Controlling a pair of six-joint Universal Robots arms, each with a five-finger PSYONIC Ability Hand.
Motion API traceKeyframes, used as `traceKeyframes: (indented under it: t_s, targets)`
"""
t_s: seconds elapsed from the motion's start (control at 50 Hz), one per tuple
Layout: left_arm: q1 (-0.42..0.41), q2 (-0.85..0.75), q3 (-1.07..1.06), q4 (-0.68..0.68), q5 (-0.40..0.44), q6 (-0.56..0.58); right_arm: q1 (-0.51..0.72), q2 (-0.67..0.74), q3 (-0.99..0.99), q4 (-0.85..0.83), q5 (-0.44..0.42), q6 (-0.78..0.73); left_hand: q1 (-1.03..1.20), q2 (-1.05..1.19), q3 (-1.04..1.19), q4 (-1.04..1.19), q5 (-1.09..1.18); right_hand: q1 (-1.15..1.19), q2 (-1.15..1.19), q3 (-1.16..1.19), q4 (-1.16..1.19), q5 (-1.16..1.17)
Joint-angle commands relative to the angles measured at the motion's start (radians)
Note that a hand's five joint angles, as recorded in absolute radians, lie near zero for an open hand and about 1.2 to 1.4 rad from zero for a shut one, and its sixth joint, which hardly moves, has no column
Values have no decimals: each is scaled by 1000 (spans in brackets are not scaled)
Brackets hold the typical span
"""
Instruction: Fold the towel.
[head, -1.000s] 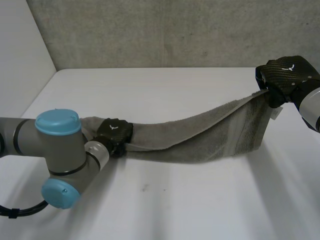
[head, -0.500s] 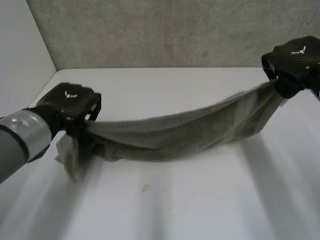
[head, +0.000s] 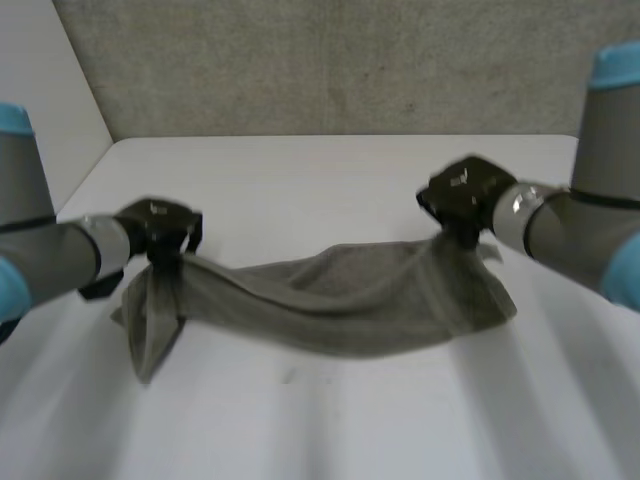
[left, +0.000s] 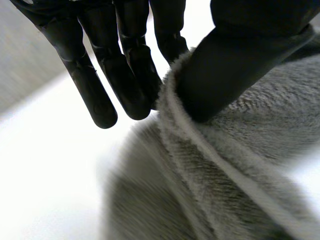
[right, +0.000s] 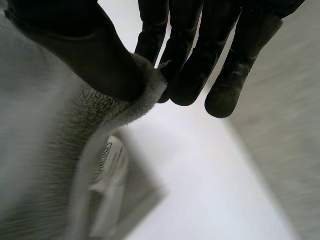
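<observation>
Towel (head: 340, 300) ends are what we are gripping. Our left hand (head: 160, 228) is pinching one end's hem between thumb and fingers (left: 100, 85), and our right hand (head: 462, 195) is pinching the other end the same way, close to a white label (right: 107, 167). We are holding both ends raised above the white table (head: 300, 170), the grey middle is sagging between our hands, and a corner is drooping under the left hand.
</observation>
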Motion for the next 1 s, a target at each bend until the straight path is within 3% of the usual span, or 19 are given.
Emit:
traceKeyframes:
  t_s: [0.02,0.16,0.3,0.4,0.52,0.56,0.72,0.84,0.88,1.0]
  targets:
    - [-16,-28,379,231,-4,-49,15,125,-524,-223,139,112,209,179,181,178,196,66,63,61,56,56]
    - [-20,58,418,423,-4,-190,15,75,-626,-330,175,174,209,179,181,178,196,66,63,61,56,56]
    - [-13,102,271,380,7,-235,15,9,-476,-242,145,179,209,179,181,178,196,66,63,61,56,56]
    - [-11,164,93,319,8,-231,9,-37,-300,-178,73,168,209,179,181,178,196,66,63,61,56,56]
    - [-3,250,-187,250,8,-135,1,-68,-47,-96,4,153,209,179,181,178,196,66,63,61,56,56]
    - [-3,274,-324,224,8,-29,1,-88,98,-75,-5,114,209,179,181,178,196,66,63,61,56,56]
    - [-19,274,-558,216,10,162,-20,-151,392,-147,-34,37,209,179,181,178,196,66,63,61,56,56]
    - [-16,260,-582,253,8,167,-93,-198,493,-228,-65,47,209,179,181,178,196,66,63,61,56,56]
    - [-16,253,-588,315,7,158,-113,-220,541,-274,-81,51,-27,-57,-55,-58,-40,66,63,61,56,56]
    - [-16,251,-610,426,4,132,-137,-226,592,-340,-86,83,-299,-329,-327,-329,-311,66,63,61,56,56]
